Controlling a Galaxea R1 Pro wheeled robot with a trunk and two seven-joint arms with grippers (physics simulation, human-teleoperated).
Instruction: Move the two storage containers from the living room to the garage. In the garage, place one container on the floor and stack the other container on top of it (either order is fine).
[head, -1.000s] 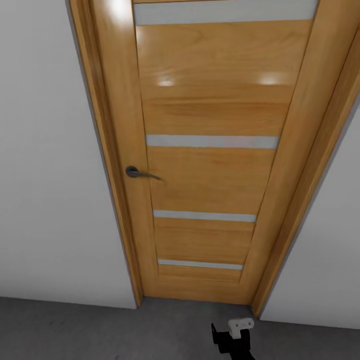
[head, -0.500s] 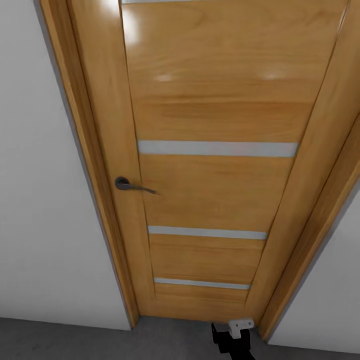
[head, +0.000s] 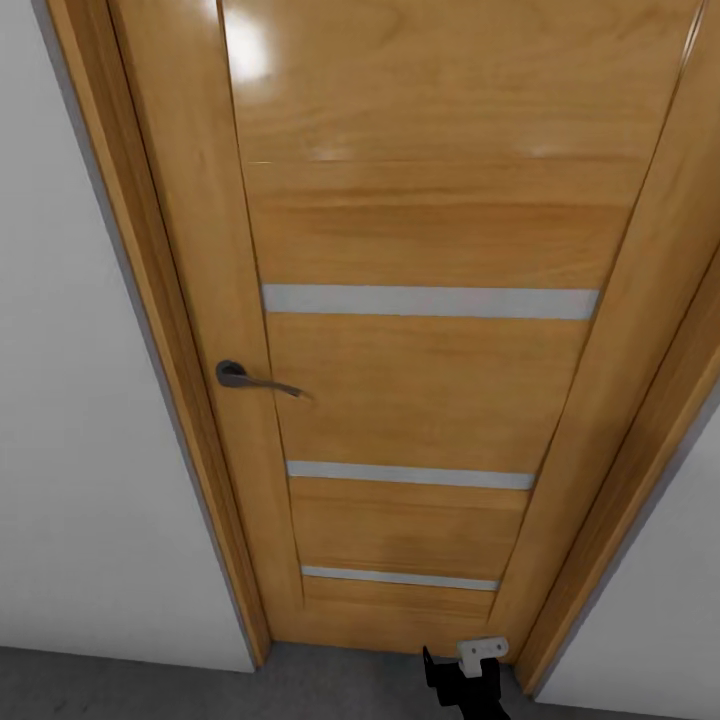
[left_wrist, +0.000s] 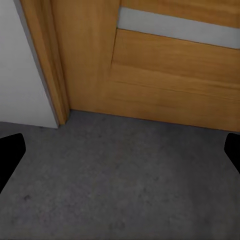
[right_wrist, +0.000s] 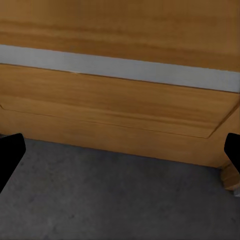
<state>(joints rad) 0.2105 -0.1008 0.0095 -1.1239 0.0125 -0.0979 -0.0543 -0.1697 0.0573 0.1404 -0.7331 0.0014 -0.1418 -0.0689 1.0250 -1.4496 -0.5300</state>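
Note:
The two storage containers are out of view. I stand close in front of a shut wooden-slat door (head: 420, 380) with grey strips and a dark lever handle (head: 245, 378) on its left side. Dark grey concrete floor (left_wrist: 125, 185) runs up to its foot. My left gripper (left_wrist: 120, 160) is open over the floor near the door frame's left post, its black fingertips (left_wrist: 9, 155) far apart with nothing between them. My right gripper (right_wrist: 120, 160) is open too, low before the door's bottom panel. A black and white piece of my right arm (head: 470, 675) shows at the head view's lower edge.
Plain white walls (head: 90, 480) flank the door frame (head: 170, 330) on both sides. The door blocks the way straight ahead. A narrow strip of concrete floor (head: 120, 685) lies between me and the door.
The head view has moved closer to the door, which now looms larger, with less floor showing. The arm piece at the lower edge keeps its place.

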